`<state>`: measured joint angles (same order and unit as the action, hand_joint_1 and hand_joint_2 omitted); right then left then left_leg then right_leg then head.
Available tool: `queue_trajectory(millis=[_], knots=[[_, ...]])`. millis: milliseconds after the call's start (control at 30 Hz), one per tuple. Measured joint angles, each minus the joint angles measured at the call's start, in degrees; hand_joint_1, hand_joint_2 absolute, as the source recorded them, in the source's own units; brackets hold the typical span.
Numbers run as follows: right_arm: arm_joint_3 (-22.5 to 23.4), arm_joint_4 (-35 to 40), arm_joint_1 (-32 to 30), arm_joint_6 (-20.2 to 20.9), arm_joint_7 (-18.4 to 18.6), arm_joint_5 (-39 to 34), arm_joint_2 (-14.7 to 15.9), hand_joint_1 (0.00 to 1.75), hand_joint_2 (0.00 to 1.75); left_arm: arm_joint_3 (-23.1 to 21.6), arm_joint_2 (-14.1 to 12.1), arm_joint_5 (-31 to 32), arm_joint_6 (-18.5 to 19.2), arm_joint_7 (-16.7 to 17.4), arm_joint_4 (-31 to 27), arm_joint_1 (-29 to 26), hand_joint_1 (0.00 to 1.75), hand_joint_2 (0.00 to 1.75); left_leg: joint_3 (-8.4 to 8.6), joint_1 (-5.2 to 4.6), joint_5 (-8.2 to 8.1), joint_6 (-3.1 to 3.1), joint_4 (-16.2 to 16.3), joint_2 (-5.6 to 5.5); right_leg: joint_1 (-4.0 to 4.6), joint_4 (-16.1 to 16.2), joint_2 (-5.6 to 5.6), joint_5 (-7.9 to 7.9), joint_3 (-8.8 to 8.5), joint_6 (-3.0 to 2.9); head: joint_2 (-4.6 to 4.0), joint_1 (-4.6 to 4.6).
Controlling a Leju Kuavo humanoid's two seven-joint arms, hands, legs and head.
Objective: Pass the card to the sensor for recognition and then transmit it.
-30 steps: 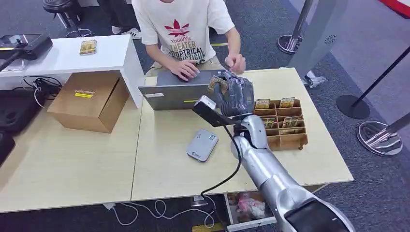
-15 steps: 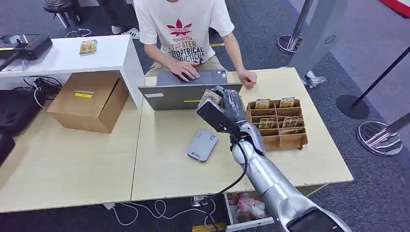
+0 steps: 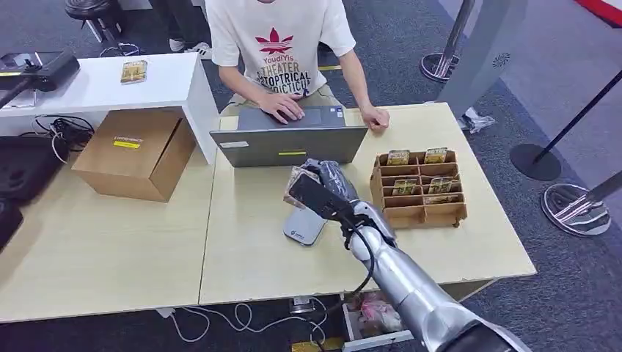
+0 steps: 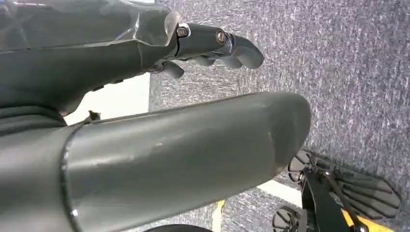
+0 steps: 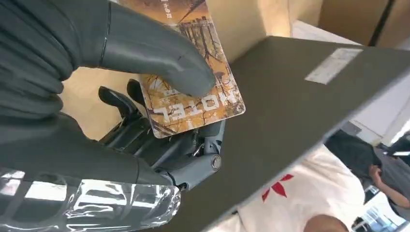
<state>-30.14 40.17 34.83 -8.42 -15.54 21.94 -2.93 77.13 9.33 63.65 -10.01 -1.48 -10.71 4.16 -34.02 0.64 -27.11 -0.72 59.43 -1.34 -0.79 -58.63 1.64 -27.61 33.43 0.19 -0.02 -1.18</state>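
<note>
From the head view, the right hand [image 3: 326,180] hangs over the pale wooden desk [image 3: 249,257], just above the flat grey card sensor [image 3: 304,222], near the grey laptop [image 3: 290,139] a seated person [image 3: 275,44] is using. The right wrist view makes the grasp plain: the orange-brown hotel card [image 5: 193,92] is pinched between thumb and fingers [image 5: 159,145]. The left wrist view shows the left hand [image 4: 159,111] over grey carpet [image 4: 338,72], holding nothing, fingers loosely apart. A wooden compartment box of cards [image 3: 418,187] stands beside the right hand.
</note>
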Motion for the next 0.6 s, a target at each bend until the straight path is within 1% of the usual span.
queue_trajectory(millis=[167, 367, 500, 600], knots=[[-1.0, -1.4, -0.6, -0.9, 0.0, 0.2, 0.7, 1.75, 1.75, -0.3, 0.0, 0.3, 0.2, -0.3, 0.0, 0.0, 0.0, 0.0, 0.0, 0.0, 0.0, 0.0, 0.0, 0.0, 0.0, 0.0, 0.0, 0.0, 0.0, 0.0, 0.0, 0.0], [-1.1, -4.1, -0.9, -1.6, 1.1, 0.0, 1.0, 1.75, 1.75, -1.0, 0.0, 1.2, 0.4, -0.3, 0.0, 0.1, 0.0, 0.0, 0.0, 0.0, 0.0, 0.0, 0.0, 0.0, 0.0, 0.0, 0.0, 0.0, 0.0, 0.0, 0.0, 0.0], [-1.6, -6.9, -0.7, -1.5, 2.0, 0.4, 0.9, 1.75, 1.75, -1.3, 0.0, 1.3, -0.2, 0.3, 0.0, 0.2, 0.0, 0.0, -0.01, 0.0, 0.0, 0.0, 0.0, 0.0, 0.0, 0.0, 0.0, 0.0, -0.01, 0.0, 0.0, -0.02], [-2.2, -9.0, -0.3, -1.4, 3.2, 0.7, 0.3, 1.75, 1.75, -1.4, 0.1, 1.3, -0.1, 0.7, 0.0, 0.3, 0.0, 0.0, -0.01, 0.0, 0.0, 0.0, 0.0, 0.01, 0.0, 0.0, 0.01, 0.0, -0.01, 0.0, 0.0, 0.0]])
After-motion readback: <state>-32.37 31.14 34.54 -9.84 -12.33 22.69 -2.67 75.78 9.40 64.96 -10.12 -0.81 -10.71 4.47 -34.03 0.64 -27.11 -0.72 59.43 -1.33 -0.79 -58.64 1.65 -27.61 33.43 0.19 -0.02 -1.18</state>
